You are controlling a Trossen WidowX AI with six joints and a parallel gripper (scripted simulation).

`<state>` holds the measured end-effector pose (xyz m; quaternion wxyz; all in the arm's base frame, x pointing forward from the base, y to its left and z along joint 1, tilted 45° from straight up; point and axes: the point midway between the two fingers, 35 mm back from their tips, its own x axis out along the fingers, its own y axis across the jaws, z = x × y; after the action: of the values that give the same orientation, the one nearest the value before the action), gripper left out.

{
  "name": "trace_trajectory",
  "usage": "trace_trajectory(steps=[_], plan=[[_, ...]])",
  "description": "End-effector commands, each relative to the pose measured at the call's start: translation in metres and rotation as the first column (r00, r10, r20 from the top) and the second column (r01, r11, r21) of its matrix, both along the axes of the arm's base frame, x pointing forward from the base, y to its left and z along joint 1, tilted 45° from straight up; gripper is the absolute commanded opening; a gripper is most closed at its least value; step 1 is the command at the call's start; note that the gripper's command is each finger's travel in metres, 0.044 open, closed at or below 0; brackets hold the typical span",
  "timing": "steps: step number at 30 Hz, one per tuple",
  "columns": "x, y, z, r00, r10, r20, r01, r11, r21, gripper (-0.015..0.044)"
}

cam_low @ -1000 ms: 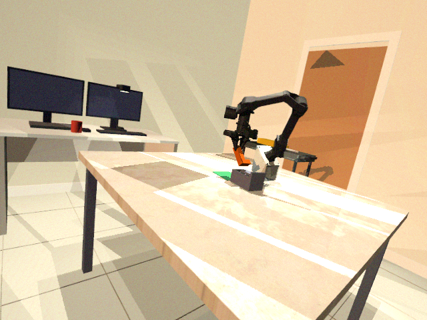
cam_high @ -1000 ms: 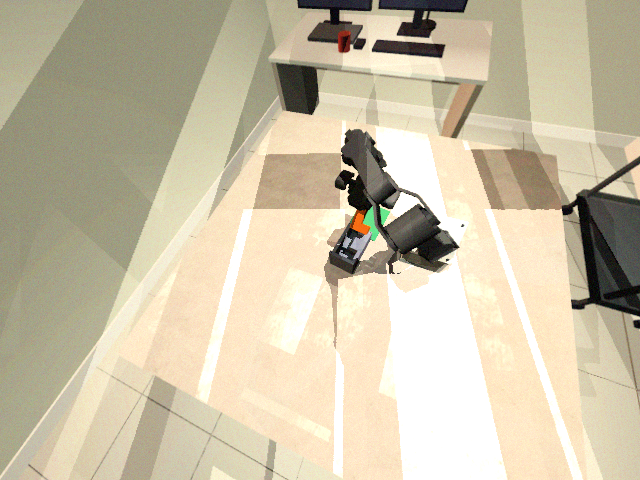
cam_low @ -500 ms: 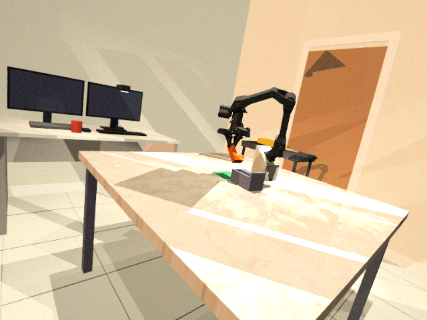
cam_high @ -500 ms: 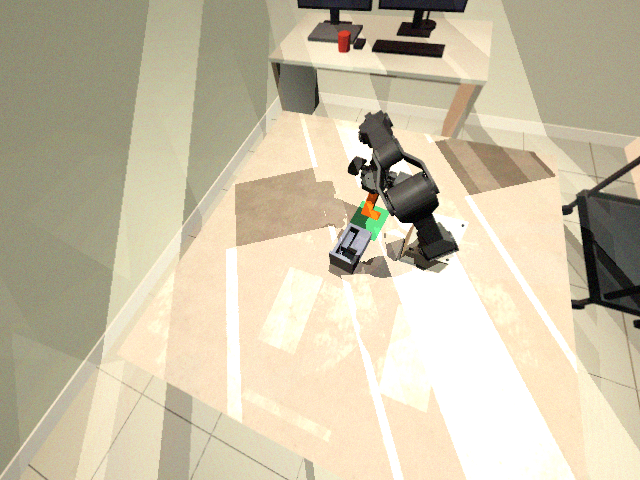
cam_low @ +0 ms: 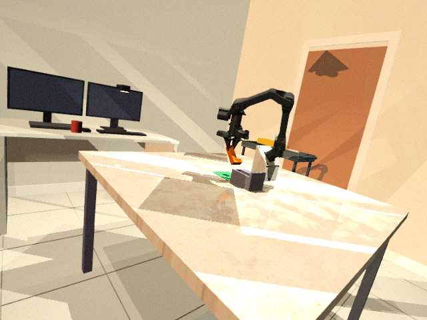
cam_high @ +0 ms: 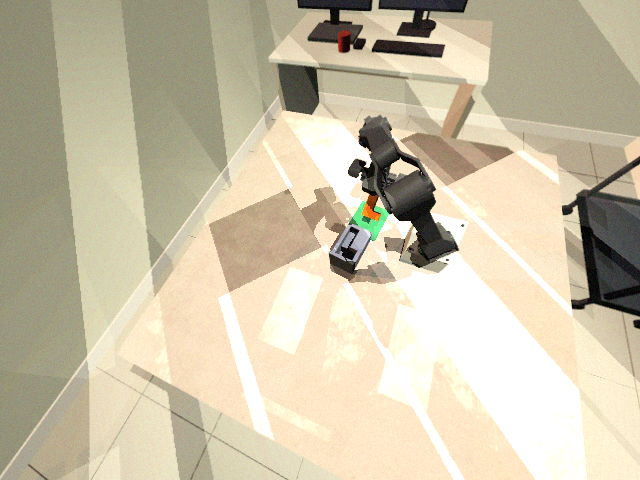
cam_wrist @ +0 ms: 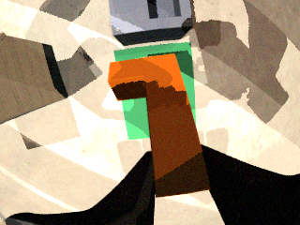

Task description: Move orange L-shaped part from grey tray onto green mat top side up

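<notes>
My gripper (cam_wrist: 174, 153) (cam_high: 370, 198) (cam_low: 230, 147) is shut on the straight end of the orange L-shaped part (cam_wrist: 165, 122) (cam_high: 369, 208) (cam_low: 233, 157). The part hangs from the fingers, L-shaped end down, in the air above the green mat (cam_wrist: 134, 122) (cam_high: 381, 221) (cam_low: 220, 174). The grey tray (cam_high: 345, 258) (cam_low: 246, 179) stands right beside the mat, and its L-shaped pocket (cam_high: 353, 241) is empty.
The arm's base (cam_high: 431, 248) stands on the table beside the mat and tray. A desk with two monitors and a red cup (cam_high: 343, 41) (cam_low: 76, 126) stands beyond the table. A dark cart (cam_high: 610, 248) is off the table's right side.
</notes>
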<state>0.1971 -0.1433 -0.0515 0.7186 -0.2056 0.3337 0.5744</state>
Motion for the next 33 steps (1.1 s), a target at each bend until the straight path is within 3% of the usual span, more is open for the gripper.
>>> trace_trajectory(steps=[1,33], plan=[[0.001,0.005,-0.005,1.000,-0.005,-0.003,0.005,1.000,0.004,0.0000],[0.007,0.041,-0.040,1.000,-0.005,-0.002,0.005,1.000,0.006,0.0000]])
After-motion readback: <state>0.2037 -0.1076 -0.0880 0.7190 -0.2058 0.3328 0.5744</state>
